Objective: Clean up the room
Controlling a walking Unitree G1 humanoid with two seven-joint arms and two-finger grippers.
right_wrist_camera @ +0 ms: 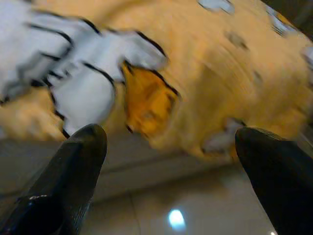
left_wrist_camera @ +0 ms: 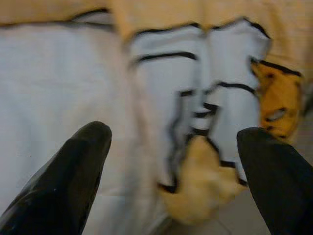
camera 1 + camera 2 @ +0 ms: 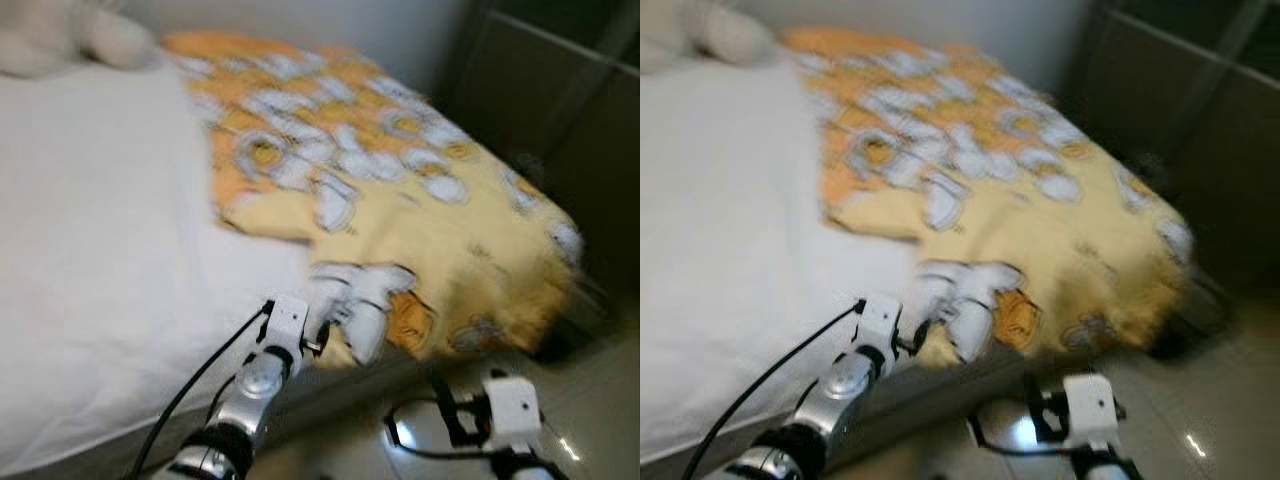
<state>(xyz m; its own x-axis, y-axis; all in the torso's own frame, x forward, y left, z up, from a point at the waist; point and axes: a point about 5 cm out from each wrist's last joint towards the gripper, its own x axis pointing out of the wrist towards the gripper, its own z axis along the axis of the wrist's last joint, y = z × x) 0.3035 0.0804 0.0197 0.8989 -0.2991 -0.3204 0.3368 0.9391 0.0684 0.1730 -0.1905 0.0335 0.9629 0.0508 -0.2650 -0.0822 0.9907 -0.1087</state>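
Observation:
A yellow and orange blanket (image 3: 400, 190) with white cartoon prints lies crumpled over the right part of a bed with a white sheet (image 3: 100, 250). Its front corner (image 2: 195, 191) hangs over the bed's edge. My left gripper (image 2: 173, 142) is open right at that corner, its black fingers (image 2: 73, 166) apart on either side of the cloth, the wrist (image 3: 285, 325) low at the bed's front edge. My right gripper (image 1: 171, 147) is open below the hanging blanket edge (image 1: 161, 98), above the floor, its wrist (image 3: 510, 405) to the right of the left arm.
A pale plush toy (image 3: 60, 35) sits at the bed's far left corner. Dark furniture (image 3: 560, 110) stands to the right of the bed. Glossy tiled floor (image 3: 590, 400) lies beneath the right arm. The views are blurred.

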